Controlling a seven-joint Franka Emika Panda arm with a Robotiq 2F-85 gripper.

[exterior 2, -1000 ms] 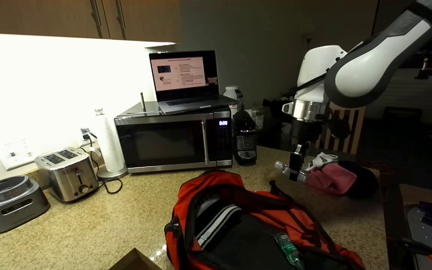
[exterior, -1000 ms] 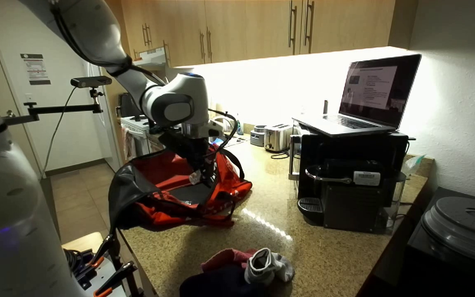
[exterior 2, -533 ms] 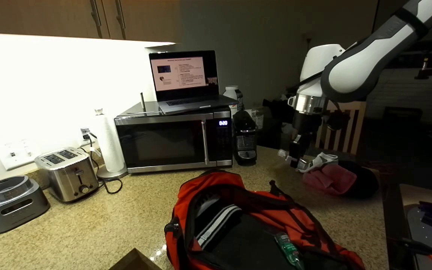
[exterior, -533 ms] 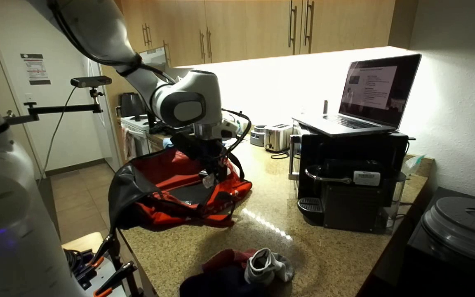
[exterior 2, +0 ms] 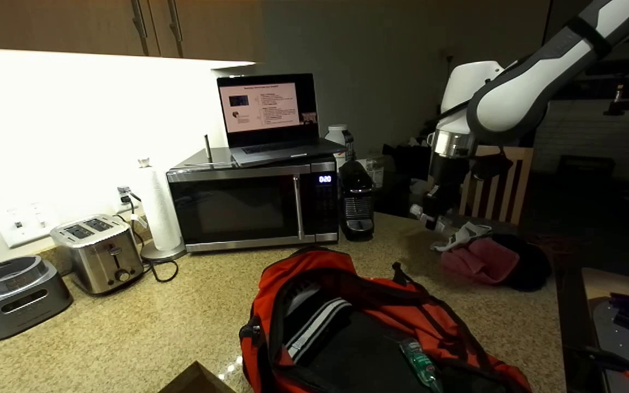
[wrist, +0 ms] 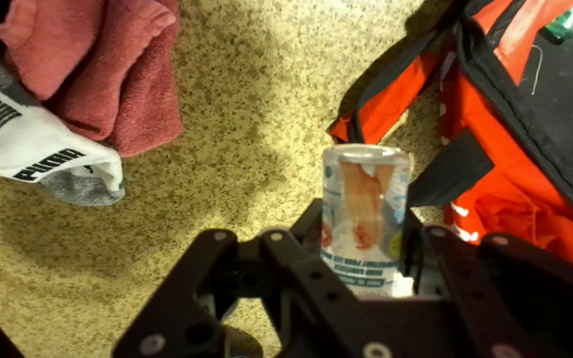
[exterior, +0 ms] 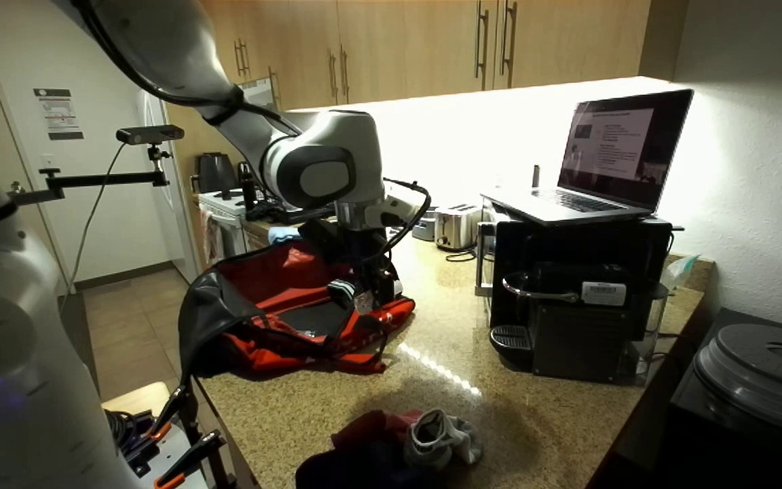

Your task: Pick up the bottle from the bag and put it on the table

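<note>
Bag (exterior 2: 314, 261) is closest up in an exterior view: floppy red fabric with black trim and straps, slumped wide open along the robot-side edge of the tabletop (exterior 2: 145, 327), which is speckled tan-brown and looks like polished stone. Inside there's a flat black lining, some striped fabric (exterior 2: 320, 323) in black and white, and a shiny green bottle (exterior 2: 421, 361) lying on its side. Past that, the jaws are pinching a clear bottle (wrist: 364, 219) from both sides, up in the air over the tabletop and outside the bag. It's a smooth cylinder, looks like see-through plastic, with printed lettering, tipped nearly sideways. A bit further on, near the corner where the robot-side edge meets the far one, there's a crumpled dusty-red cloth (wrist: 142, 89), super fuzzy, with a knit white-and-grey sock (wrist: 43, 141) touching it, black PUMA lettering and all. Way back toward the far edge it's hard shiny stuff: a skinny black coffee machine (exterior 2: 356, 202), then just beside it a black-and-steel microwave (exterior 2: 243, 210) with a thin laptop (exterior 2: 271, 112) open on top.
</note>
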